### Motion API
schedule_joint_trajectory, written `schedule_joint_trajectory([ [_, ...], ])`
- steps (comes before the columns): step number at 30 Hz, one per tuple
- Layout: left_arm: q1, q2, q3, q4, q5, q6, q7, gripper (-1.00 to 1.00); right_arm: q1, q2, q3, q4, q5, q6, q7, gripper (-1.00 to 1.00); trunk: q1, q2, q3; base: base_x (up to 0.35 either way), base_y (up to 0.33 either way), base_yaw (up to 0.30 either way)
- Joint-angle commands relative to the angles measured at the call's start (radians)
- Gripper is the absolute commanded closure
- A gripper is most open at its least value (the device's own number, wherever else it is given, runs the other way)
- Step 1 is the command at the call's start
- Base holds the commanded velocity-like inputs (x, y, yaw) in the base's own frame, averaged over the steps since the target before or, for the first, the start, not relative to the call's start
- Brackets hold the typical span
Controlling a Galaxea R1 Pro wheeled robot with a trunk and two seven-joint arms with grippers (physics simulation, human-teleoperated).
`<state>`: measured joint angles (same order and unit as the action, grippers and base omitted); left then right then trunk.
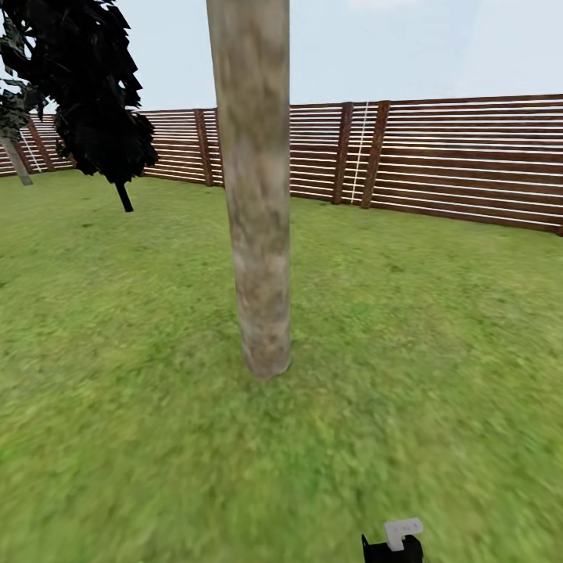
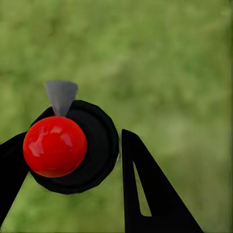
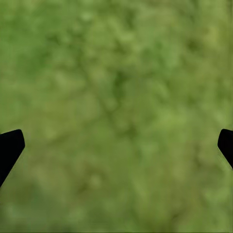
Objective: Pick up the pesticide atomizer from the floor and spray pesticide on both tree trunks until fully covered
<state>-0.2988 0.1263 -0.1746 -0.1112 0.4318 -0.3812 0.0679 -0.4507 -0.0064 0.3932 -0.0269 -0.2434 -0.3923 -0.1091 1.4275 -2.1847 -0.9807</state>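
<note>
Left wrist view: left end effector [image 2: 73, 160] grips atomizer [image 2: 73, 145].

The head camera looks forward and slightly down across the lawn [image 1: 141, 438], close to a tree trunk [image 1: 256, 234] standing at mid-frame, with the slatted wooden fence [image 1: 453, 164] behind it and sky above. The left wrist camera points down along its black fingers [image 2: 145, 194] at blurred grass [image 2: 184, 58]. The right wrist camera likewise faces straight down onto grass [image 3: 116, 107], its fingertips [image 3: 9, 145] at the frame's edges. All three views share the lawn.
</note>
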Motion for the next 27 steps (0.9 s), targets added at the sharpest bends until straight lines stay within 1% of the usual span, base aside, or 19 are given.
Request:
schedule_joint_trajectory([
  [1,0.0,0.003,-0.007,0.0,0.005,-0.002,0.006,1.0,0.0,-0.001,0.008,-0.001,-0.008,-0.002,-0.003,-1.0,0.0,0.0,-0.001,0.062,0.0,0.0],
  [6,-0.003,0.003,-0.015,-0.004,-0.009,0.008,0.001,1.0,0.0,-0.016,0.008,-0.003,-0.006,-0.003,-0.003,-1.0,0.0,0.0,-0.001,0.016,0.0,0.0],
  [8,-0.008,0.004,-0.026,-0.006,-0.039,0.011,-0.006,1.0,0.0,-0.029,0.009,-0.007,-0.004,-0.003,0.001,-1.0,0.0,0.0,-0.001,0.002,0.0,0.0],
  [9,-0.012,0.006,-0.04,-0.01,-0.072,0.012,-0.014,1.0,0.0,-0.04,0.01,-0.021,-0.003,-0.003,0.002,-1.0,0.0,0.0,-0.001,0.001,0.0,0.0],
  [10,-0.022,0.01,-0.059,-0.02,-0.121,0.016,-0.028,1.0,0.0,-0.052,0.011,-0.046,-0.001,-0.002,0.004,-1.0,0.0,0.0,-0.001,0.0,0.0,0.0],
  [11,-0.047,0.016,-0.084,-0.037,-0.205,0.027,-0.057,1.0,0.0,-0.072,0.013,-0.093,0.012,-0.001,0.008,-1.0,0.0,0.0,-0.001,0.0,0.0,0.0],
  [12,-0.067,0.019,-0.097,-0.044,-0.264,0.039,-0.08,1.0,0.0,-0.085,0.019,-0.129,0.035,0.0,0.016,-1.0,0.0,0.0,-0.001,0.0,0.0,0.0],
  [13,-0.106,0.028,-0.107,-0.05,-0.349,0.061,-0.137,1.0,0.0,-0.111,0.031,-0.189,0.111,0.001,0.069,-1.0,0.0,0.0,-0.001,0.0,0.0,0.0],
  [14,-0.163,0.066,-0.114,-0.056,-0.424,0.079,-0.268,1.0,-0.004,-0.144,0.039,-0.256,0.236,0.004,0.219,-1.0,0.0,0.0,-0.001,0.0,0.0,0.0],
  [15,-0.21,0.101,-0.117,-0.059,-0.453,0.086,-0.454,1.0,-0.025,-0.158,0.042,-0.282,0.302,0.005,0.36,-1.0,0.0,0.0,-0.001,0.0,0.0,0.0],
  [17,-0.283,0.141,-0.121,-0.059,-0.487,0.089,-0.686,1.0,-0.066,-0.168,0.044,-0.293,0.35,0.004,0.466,-1.0,0.0,0.0,-0.001,0.0,0.0,0.0],
  [18,-0.307,0.156,-0.121,-0.059,-0.507,0.089,-0.747,1.0,-0.079,-0.169,0.045,-0.295,0.378,0.004,0.499,-1.0,0.0,0.0,-0.001,0.0,0.0,0.0],
  [19,-0.336,0.172,-0.121,-0.06,-0.548,0.091,-0.825,1.0,-0.101,-0.17,0.045,-0.297,0.432,0.003,0.557,-1.0,0.0,0.0,-0.001,0.0,0.0,0.0],
  [20,-0.363,0.182,-0.121,-0.061,-0.6,0.095,-0.89,1.0,-0.126,-0.171,0.045,-0.298,0.488,0.004,0.629,-1.0,0.0,0.0,-0.001,0.0,0.0,0.0],
  [22,-0.399,0.185,-0.121,-0.061,-0.673,0.104,-0.959,1.0,-0.157,-0.17,0.044,-0.3,0.539,0.004,0.721,-1.0,0.0,0.0,-0.001,0.0,0.0,0.0],
  [23,-0.429,0.182,-0.121,-0.062,-0.751,0.109,-1.026,1.0,-0.18,-0.169,0.044,-0.322,0.562,0.004,0.796,-1.0,0.0,0.0,-0.001,0.0,0.0,0.0],
  [24,-0.435,0.181,-0.121,-0.062,-0.779,0.11,-1.044,1.0,-0.184,-0.168,0.044,-0.34,0.566,0.005,0.816,-1.0,0.0,0.0,-0.001,0.0,0.0,0.0],
  [25,-0.441,0.179,-0.121,-0.068,-0.822,0.111,-1.062,1.0,-0.188,-0.164,0.044,-0.366,0.569,0.006,0.839,-1.0,0.0,0.0,-0.001,0.0,0.0,0.0],
  [27,-0.444,0.178,-0.121,-0.112,-0.886,0.123,-1.084,1.0,-0.191,-0.161,0.044,-0.388,0.57,0.007,0.862,-1.0,0.0,0.0,-0.001,0.0,0.0,0.0],
])
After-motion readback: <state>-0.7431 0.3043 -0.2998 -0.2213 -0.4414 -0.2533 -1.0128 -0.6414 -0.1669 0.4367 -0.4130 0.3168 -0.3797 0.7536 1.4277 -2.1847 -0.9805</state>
